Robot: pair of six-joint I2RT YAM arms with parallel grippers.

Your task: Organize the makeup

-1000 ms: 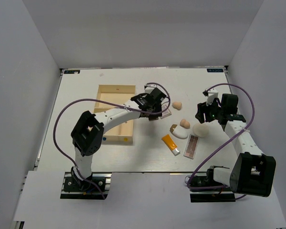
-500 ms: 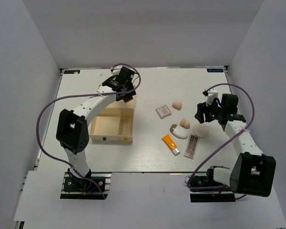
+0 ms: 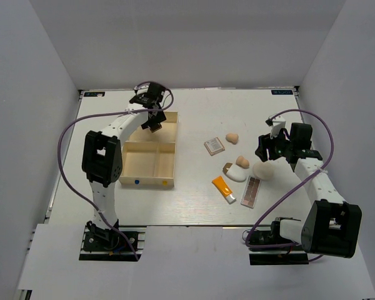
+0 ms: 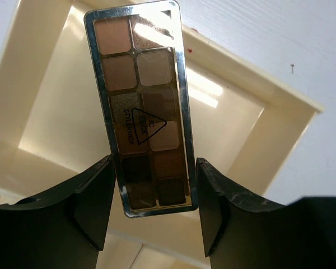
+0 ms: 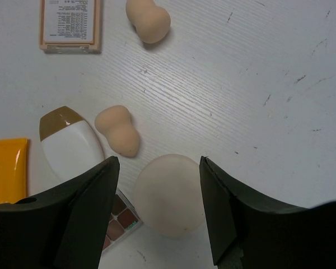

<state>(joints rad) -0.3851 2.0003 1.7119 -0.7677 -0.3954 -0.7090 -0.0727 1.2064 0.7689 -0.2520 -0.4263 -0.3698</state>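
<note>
Fingers first: logged left gripper (image 4: 154, 162) clamped on both long edges of a long, metal-framed eyeshadow palette (image 4: 143, 112) with brown shades. Grip sat low, by the darkest pans, with the lightest pans at the far end from the wrist. Saw palette lifted off the table, over the far end of a pale plastic divided box (image 3: 174, 153), with one bare compartment behind it in the wrist view. Couldn't tell whether its far tip touched the box.

Noted right gripper (image 3: 263, 152) with fingers (image 5: 89, 207) spread wide and nothing between them. Hovered over a round cream puff (image 5: 172, 193) lying on the white table (image 3: 194, 106).

Found the rest of the makeup loose on the table, right of the box and well apart from it:
- square compact (image 3: 214, 146), label side up
- tan egg-shaped sponge (image 3: 232, 137), just beside the compact
- second tan sponge (image 3: 242, 162), just beside a white oval piece with a brown cap (image 3: 234, 174)
- orange tube (image 3: 222, 188), near the oval piece on the side toward the arm bases
- second long brown-shade palette (image 3: 252, 191), just beside the puff, between tube and right arm

Saw no makeup in the box compartments visible from above.
</note>
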